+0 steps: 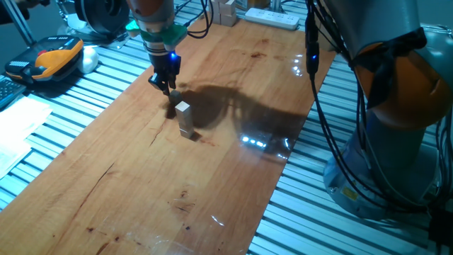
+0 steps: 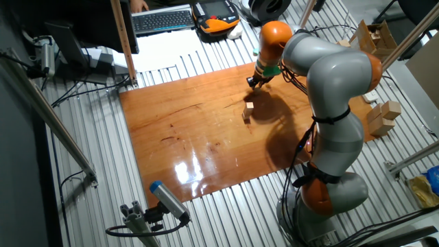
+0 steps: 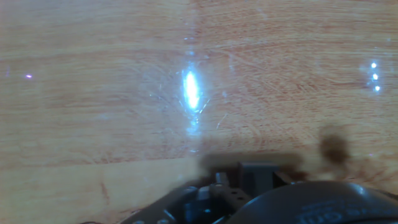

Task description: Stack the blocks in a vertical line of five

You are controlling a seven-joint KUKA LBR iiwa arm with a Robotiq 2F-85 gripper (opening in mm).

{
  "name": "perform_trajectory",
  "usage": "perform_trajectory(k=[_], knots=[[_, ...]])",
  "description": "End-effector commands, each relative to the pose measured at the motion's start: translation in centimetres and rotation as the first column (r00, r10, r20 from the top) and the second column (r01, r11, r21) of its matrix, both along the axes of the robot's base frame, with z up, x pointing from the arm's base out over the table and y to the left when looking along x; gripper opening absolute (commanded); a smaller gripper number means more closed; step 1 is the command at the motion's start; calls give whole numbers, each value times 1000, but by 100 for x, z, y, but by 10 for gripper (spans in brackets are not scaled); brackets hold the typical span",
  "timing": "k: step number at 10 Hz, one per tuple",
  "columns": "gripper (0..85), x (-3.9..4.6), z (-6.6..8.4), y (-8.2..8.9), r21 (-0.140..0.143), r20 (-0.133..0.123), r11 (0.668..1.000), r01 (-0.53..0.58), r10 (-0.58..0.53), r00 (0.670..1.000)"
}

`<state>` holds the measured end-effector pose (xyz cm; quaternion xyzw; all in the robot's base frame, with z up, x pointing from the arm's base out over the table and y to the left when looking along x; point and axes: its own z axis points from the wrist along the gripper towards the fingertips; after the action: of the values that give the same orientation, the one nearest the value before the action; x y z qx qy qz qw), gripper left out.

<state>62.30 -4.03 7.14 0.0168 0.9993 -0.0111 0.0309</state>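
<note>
Blocks (image 1: 185,119) stand as a short upright stack near the middle of the wooden board (image 1: 141,184), pale cubes one on another; in one fixed view the column looks about two or three cubes high, though the joints between them are too small to count with certainty, and a loose cube stands on the board just beyond the stack, under the gripper. The gripper (image 1: 168,86) hangs just beyond the stack on its far side, slightly higher than the top cube and apart from it. Whether its fingers are apart, together or clamped on a cube I cannot tell: they are dark, small and foreshortened in both fixed views, and the hand view shows only blurred board grain, glare and the dark underside of the hand. By my judgement the stack is partly built and more cubes must still go on top. The main risk from here is a sideways knock: the fingers are so close to the column that a small lateral drift could tip it. A second risk is an off-centre placement, since each cube offers little bearing surface and a leaning column would topple as it grows.
</note>
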Motion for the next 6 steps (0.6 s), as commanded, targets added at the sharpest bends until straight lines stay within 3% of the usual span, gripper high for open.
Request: perform_trajectory(k=[1,6], knots=[[510,1,6,-8,1,0,1000,2,-2,1000],[510,22,-73,-96,10,6,1000,1,-1,1000]])
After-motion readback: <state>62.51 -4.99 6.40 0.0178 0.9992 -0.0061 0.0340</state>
